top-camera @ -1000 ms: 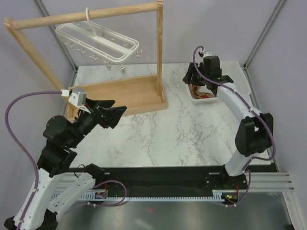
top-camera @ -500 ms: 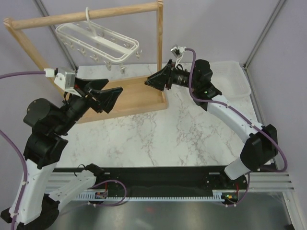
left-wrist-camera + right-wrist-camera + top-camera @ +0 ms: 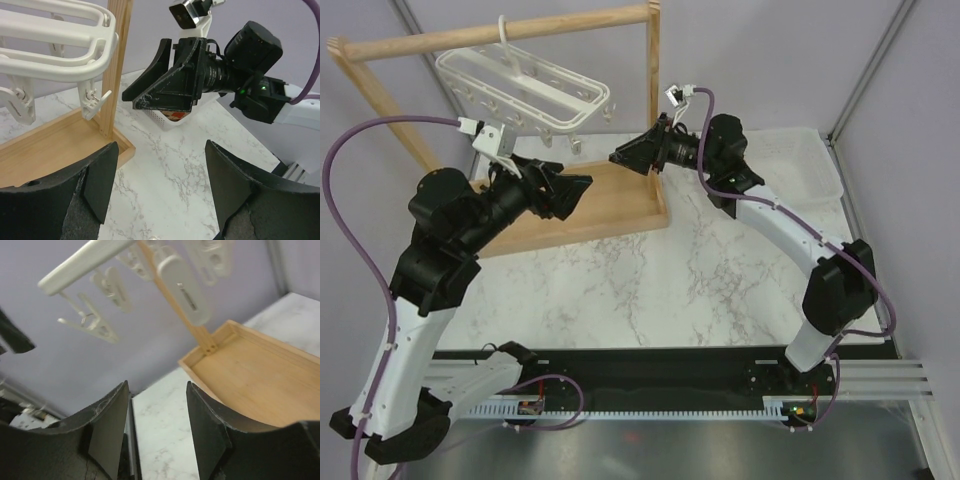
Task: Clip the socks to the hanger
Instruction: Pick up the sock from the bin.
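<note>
The white hanger (image 3: 520,85) hangs by its hook from the wooden rack's top bar, its clips dangling; it also shows in the left wrist view (image 3: 55,47) and the right wrist view (image 3: 85,262). My left gripper (image 3: 578,195) is open and empty, raised over the rack's base below the hanger. My right gripper (image 3: 620,163) is open and empty, raised beside the rack's right post and facing the left one. Of the socks only a patch of brown-red fabric (image 3: 176,117) shows, inside the white basket behind the right gripper (image 3: 165,87).
The wooden rack (image 3: 650,110) has a tray-like base (image 3: 590,200) at the back left of the marble table. The white perforated basket (image 3: 815,165) stands at the back right, partly behind my right arm. Grey walls close in the back and sides.
My right gripper has left the basket empty, risen and swung left to the rack's post. My left gripper has risen and moved back toward the hanger.
</note>
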Available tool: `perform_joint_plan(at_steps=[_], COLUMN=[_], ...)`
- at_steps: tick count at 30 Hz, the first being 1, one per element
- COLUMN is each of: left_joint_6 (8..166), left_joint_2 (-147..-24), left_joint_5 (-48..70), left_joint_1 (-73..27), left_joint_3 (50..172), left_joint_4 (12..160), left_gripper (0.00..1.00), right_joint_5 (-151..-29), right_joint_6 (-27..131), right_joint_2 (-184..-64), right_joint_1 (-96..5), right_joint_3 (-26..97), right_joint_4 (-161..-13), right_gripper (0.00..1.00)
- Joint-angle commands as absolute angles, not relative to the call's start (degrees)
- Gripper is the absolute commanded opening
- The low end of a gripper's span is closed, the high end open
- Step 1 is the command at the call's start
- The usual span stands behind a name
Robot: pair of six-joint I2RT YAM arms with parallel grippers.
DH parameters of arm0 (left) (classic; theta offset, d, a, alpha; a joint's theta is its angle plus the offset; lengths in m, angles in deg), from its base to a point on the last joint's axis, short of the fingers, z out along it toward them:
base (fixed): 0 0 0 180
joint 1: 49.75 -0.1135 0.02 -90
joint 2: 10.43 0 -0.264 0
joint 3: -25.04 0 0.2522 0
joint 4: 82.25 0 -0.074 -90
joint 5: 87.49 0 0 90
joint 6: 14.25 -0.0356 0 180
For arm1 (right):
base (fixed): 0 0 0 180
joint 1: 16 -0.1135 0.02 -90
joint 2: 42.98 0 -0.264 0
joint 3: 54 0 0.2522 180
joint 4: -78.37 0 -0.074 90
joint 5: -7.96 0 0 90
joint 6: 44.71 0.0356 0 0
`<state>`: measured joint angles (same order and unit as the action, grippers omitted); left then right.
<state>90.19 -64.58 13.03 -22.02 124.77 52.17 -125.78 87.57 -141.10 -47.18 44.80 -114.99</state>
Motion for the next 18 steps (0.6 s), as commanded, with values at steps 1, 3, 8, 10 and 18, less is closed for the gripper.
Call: perform_joint_plan(at_steps=[1, 3, 8, 10, 18], left_joint_6=[87.7, 87.8, 87.6, 87.0, 87.8], left_joint_2=[-63.3, -62.4, -59.1, -57.5, -51.6], left_joint_5=[11.4, 10.1, 10.5, 11.7, 11.7], left_joint_1=[-22.1, -22.1, -22.1, -22.1, -22.1], left_joint_3=[125.0, 124.4, 119.6, 117.5, 107.5], left_joint_4=[51.2, 51.3, 53.4, 53.8, 54.2], left_gripper=[0.79, 0.79, 0.80, 0.80, 0.78], right_joint_5=[-107.4, -97.7, -75.1, -72.2, -70.8], right_joint_6=[69.4, 67.6, 63.3, 62.9, 61.4], right_joint_2=[-135.4, -135.2, -138.1, -140.7, -159.9], right_joint_1=[-46.4, -44.0, -38.3, -35.5, -30.2], right_joint_3=[49.2, 49.7, 49.9, 51.9, 63.7], right_joint_4=[-90.9, -85.4, -78.4, -77.9, -73.0], right_gripper=[0.59, 0.57, 0.56, 0.56, 0.49])
